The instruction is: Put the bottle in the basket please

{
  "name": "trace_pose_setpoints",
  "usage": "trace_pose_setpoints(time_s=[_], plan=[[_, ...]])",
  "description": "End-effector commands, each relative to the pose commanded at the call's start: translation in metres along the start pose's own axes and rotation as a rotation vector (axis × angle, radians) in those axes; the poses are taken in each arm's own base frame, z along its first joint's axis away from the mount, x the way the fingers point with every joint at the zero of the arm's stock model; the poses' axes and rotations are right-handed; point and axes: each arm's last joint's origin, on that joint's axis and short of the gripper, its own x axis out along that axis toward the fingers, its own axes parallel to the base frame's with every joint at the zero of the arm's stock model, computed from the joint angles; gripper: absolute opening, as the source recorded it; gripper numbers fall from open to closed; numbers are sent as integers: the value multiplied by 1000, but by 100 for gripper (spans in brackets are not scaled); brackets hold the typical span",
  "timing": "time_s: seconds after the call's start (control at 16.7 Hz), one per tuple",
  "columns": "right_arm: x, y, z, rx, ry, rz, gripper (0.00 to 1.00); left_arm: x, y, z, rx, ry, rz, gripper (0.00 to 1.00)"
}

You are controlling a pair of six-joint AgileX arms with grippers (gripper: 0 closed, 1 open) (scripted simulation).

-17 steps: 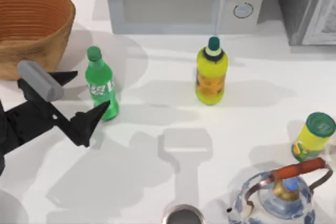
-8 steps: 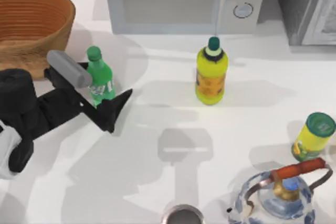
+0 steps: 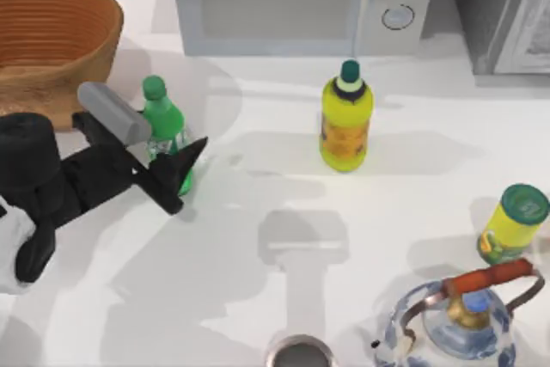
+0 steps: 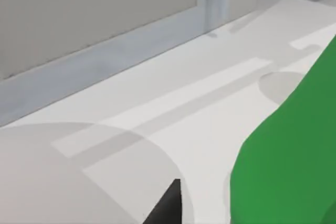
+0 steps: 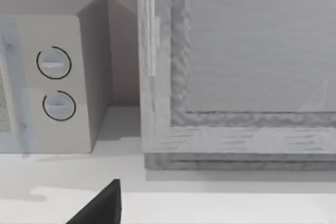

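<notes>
Black and angular, the left claw (image 3: 168,148) sits around the lower body of the bottle (image 3: 163,122), one finger at the bottle's 9 o'clock side behind it, the other tipped at its 4 o'clock. The gap looks narrowed to the bottle's width, so I judge it to be gripping the bottle, low on the body so the neck and cap stay free. In the left wrist view the green of the bottle (image 4: 294,156) looms right at the camera, with a dark fingertip (image 4: 168,205) beside it.

The bottle stands upright on the tabletop (image 3: 258,298), at the claw's centre. The basket (image 3: 51,40), woven and orange-brown, lies at about 10 o'clock from the bottle, near but not touching; its wide mouth faces up, so the bottle will likely need lifting above the rim before moving across.

Further out, at 3 o'clock, a fatter yellow bottle (image 3: 346,122) stands well apart. A microwave (image 3: 301,2) sits at 1 o'clock along the back edge. A short yellow container (image 3: 513,223) and a kettle (image 3: 460,320) sit far off at 4 o'clock.

The right wrist view shows the microwave's dials (image 5: 55,85); whether the right claw is wide or narrow I cannot tell.
</notes>
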Motion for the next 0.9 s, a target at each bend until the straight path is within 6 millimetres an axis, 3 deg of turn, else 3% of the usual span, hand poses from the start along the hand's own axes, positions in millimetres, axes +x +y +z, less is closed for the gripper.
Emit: trace_pose_setpoints(time_s=[0.36, 0.9], plan=[[0, 0, 0, 0, 0, 0, 100, 0, 0, 0, 0, 0, 0, 2], [0, 0, 0, 0, 0, 0, 100, 0, 0, 0, 0, 1, 1, 0]])
